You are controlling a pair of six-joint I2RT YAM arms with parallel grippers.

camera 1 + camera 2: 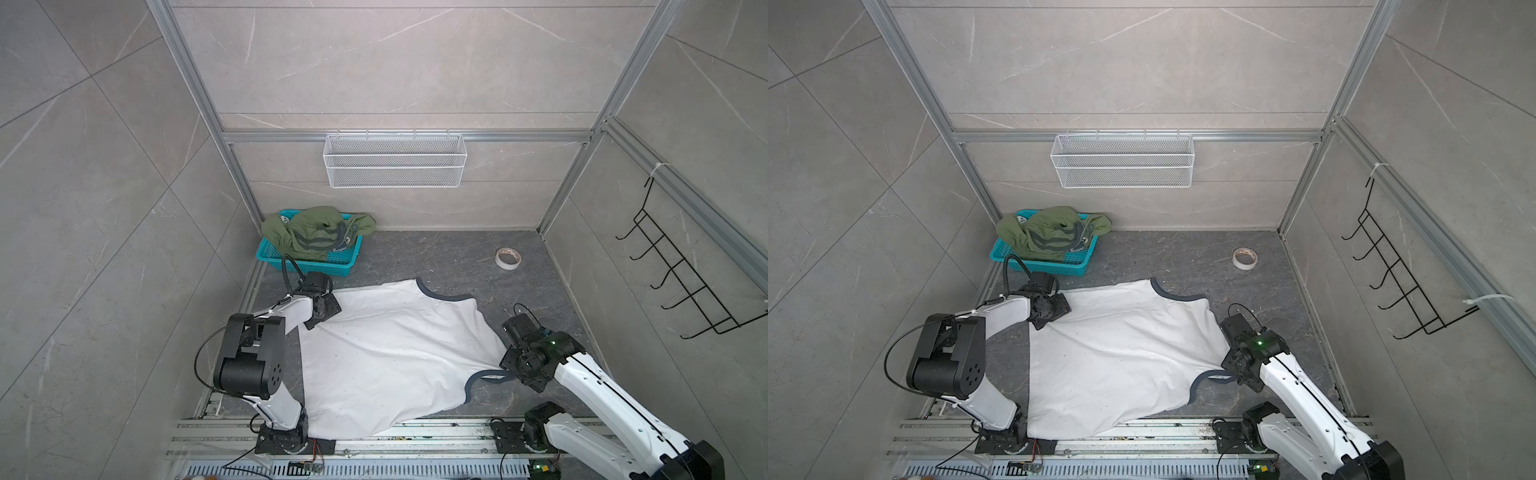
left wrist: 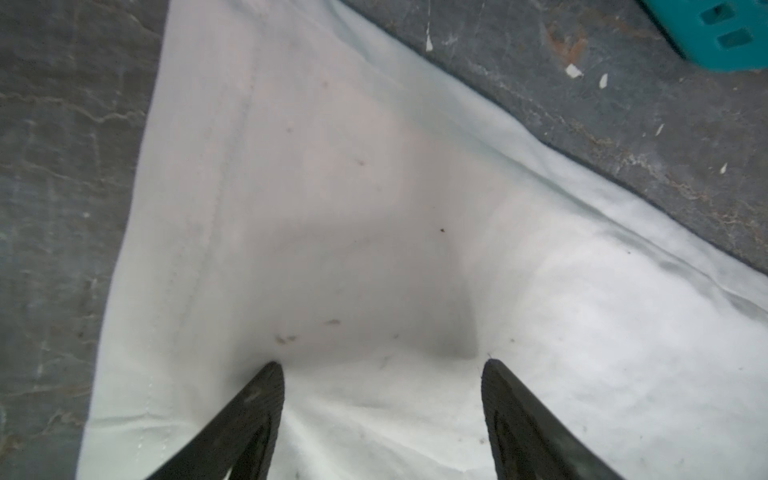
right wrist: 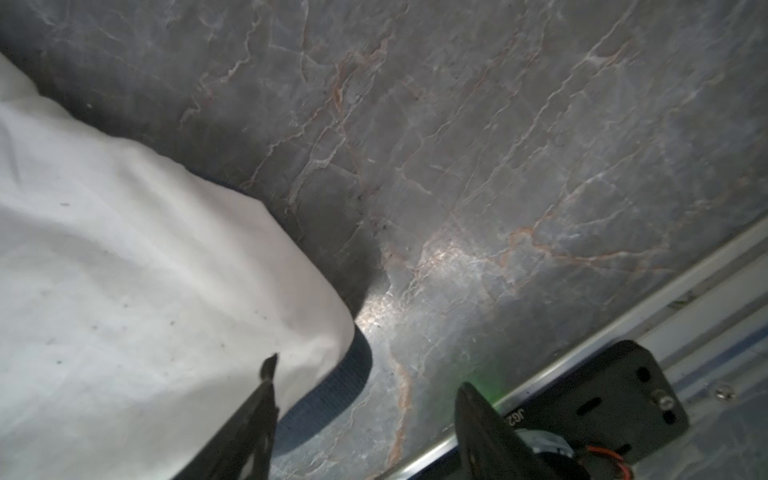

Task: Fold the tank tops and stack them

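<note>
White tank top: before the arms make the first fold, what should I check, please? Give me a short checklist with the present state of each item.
1. Left gripper open, over a corner of the white tank top: ok.
2. Right gripper open, at the navy trim: ok.
3. Cloth lies flat on the table: not ok; it is wrinkled, and its near edge lies over the front rails.
4. Tape roll apart from the cloth: ok.
5. Olive tank top out of the way, in the teal basket: ok.
6. Printed side up or down: cannot tell; no print shows.
</note>
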